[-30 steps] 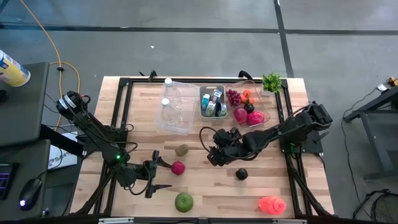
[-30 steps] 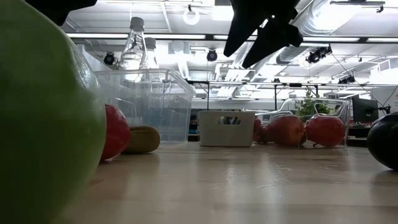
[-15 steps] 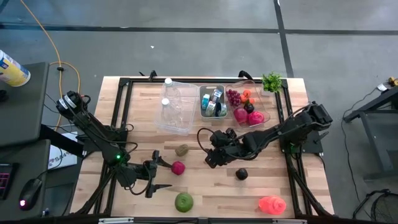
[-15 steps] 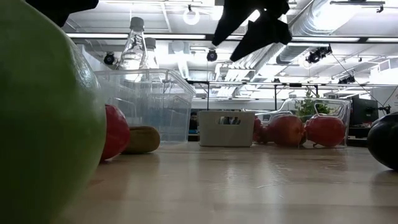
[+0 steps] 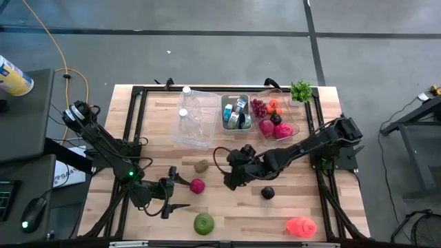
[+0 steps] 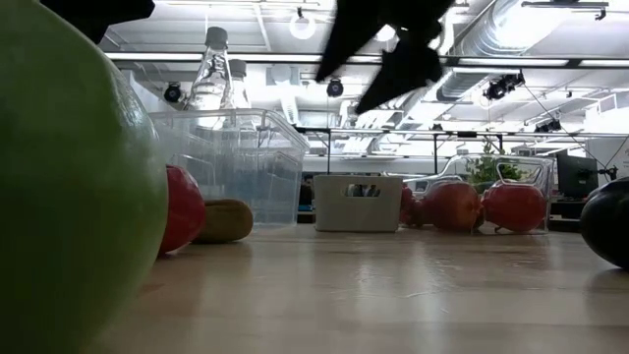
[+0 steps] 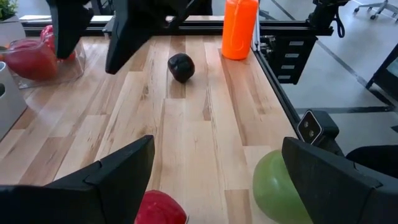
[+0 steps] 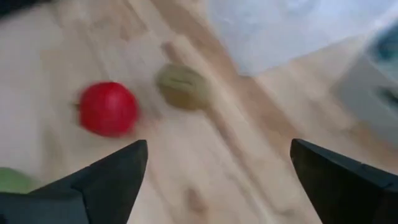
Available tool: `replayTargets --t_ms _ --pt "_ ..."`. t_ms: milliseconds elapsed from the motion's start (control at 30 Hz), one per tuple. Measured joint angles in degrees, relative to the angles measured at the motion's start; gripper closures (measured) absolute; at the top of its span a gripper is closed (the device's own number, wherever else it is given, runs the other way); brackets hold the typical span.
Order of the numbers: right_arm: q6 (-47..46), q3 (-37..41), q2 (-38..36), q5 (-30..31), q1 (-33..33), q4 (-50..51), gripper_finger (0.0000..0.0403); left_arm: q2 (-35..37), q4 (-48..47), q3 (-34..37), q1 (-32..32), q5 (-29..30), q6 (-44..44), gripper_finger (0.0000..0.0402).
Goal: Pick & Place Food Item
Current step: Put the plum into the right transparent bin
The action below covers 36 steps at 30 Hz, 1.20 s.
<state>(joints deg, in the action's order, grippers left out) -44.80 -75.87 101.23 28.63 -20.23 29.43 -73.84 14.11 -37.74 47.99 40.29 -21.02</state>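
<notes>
A red fruit (image 5: 198,185), a brown kiwi (image 5: 201,166), a green apple (image 5: 204,222) and a dark fruit (image 5: 268,193) lie apart on the wooden table. My right gripper (image 5: 229,180) hovers open above the table's middle, slanting down toward the table's left. In its wrist view the kiwi (image 8: 182,87) and the red fruit (image 8: 107,108) lie ahead of it. My left gripper (image 5: 180,192) waits open near the front left. The red fruit (image 7: 160,208) sits just beyond its fingers and the apple (image 7: 280,186) lies beside one finger.
At the back stand a clear bin (image 5: 193,117) with two bottles, a grey bin (image 5: 236,111) and a clear tray (image 5: 274,117) of fruit, with a green plant (image 5: 301,89) beside it. An orange bottle (image 5: 301,226) lies at the front right. A black frame (image 5: 138,124) edges the table.
My right gripper has moved toward the table's left and a little down, tipping further downward, and its fingers have spread wider. The fruits have stayed where they were.
</notes>
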Motion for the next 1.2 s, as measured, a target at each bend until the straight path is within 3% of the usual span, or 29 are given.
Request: replayTargets --t_ms 233,433,767,1200 --pt "0.8 -0.2 1.4 -6.9 1.4 -2.8 0.0012 0.0 -0.2 0.0 0.2 0.0 0.0 0.0057" --pt "1.7 -0.1 1.4 -7.8 1.0 -3.5 0.0004 0.0 -0.1 0.0 0.2 0.0 0.0 0.0057" --pt "2.4 0.0 0.1 -14.7 -2.3 -1.3 0.003 0.0 1.7 0.0 0.2 0.0 0.0 0.0057" --pt "-11.0 0.0 -0.3 -25.9 -7.9 7.3 0.008 0.0 3.1 0.0 -1.8 0.0 0.0 0.0057"
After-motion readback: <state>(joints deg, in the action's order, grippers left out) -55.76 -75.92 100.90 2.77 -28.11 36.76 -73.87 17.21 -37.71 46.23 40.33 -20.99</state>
